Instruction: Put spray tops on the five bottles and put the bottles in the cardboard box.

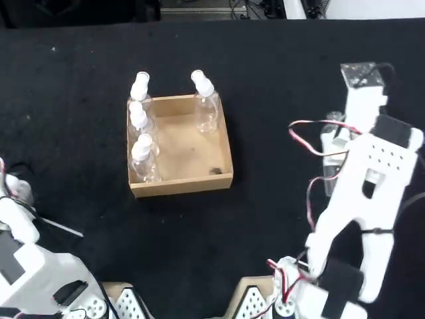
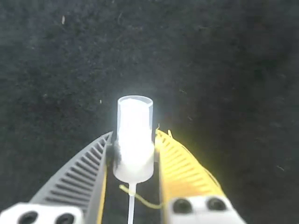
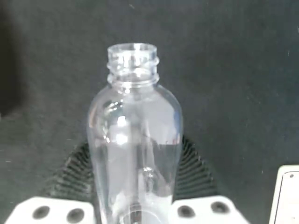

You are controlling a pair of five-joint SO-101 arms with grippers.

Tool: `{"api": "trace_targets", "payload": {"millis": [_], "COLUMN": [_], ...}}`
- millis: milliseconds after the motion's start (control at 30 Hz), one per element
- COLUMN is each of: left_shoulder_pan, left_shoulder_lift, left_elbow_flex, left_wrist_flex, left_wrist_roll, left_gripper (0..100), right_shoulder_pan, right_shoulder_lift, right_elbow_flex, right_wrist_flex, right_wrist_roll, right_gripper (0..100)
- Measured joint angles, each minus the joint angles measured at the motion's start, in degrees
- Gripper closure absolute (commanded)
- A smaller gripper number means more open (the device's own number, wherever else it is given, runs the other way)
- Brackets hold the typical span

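Observation:
My left gripper [image 2: 134, 136] is shut on a white spray top [image 2: 134, 149] whose thin dip tube [image 2: 131, 207] runs back between the fingers. In the high view that tube [image 1: 61, 228] pokes out at the table's near left. My right gripper [image 3: 134, 158] is shut on a clear bottle [image 3: 134, 135] with a bare threaded neck. From above, this bottle [image 1: 330, 178] shows under the right arm at the right side. The cardboard box [image 1: 186, 181] sits left of centre and holds several upright bottles with spray tops, three along its left wall [image 1: 141, 121] and one at the far right corner [image 1: 205, 101].
The table is covered with a black cloth [image 1: 279, 80]. The right arm's white body [image 1: 362, 199] and red-white wires [image 1: 312, 143] span the right side. Arm bases [image 1: 255, 302] stand at the near edge. Open cloth lies between the box and the right arm.

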Motion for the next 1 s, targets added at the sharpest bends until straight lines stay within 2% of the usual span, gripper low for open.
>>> {"api": "trace_targets", "payload": {"millis": [167, 333, 467, 567, 667, 867, 1000], "left_shoulder_pan": [0.0, 0.0, 4.04, 10.02, 18.9, 37.45, 47.12], "left_shoulder_lift": [-6.77, -12.66, -17.85, -22.33, -27.16, -36.04, -37.45], "left_elbow_flex": [-12.92, -21.8, -25.23, -27.69, -31.74, -38.24, -38.51], "left_wrist_flex": [12.4, 16.44, 16.79, 16.62, 13.71, 4.04, -2.02], "left_wrist_roll": [0.0, 0.0, 0.0, 0.0, 0.0, -0.18, -0.18], "left_gripper": [97, 97, 97, 97, 97, 97, 97], "right_shoulder_pan": [-7.03, -12.31, -15.56, -18.64, -22.24, -30.51, -34.73], "right_shoulder_lift": [-8.7, -18.73, -26.64, -32.53, -37.8, -48.79, -57.41], "right_elbow_flex": [0.79, 10.73, 21.36, 28.04, 33.23, 43.87, 51.52], "right_wrist_flex": [-1.14, -11.43, -22.59, -29.19, -33.76, -41.49, -45.98], "right_wrist_roll": [-6.95, -14.07, -18.2, -19.96, -21.89, -25.23, -25.58], "right_gripper": [98.8, 98.8, 98.8, 98.8, 98.8, 98.8, 98.8]}}
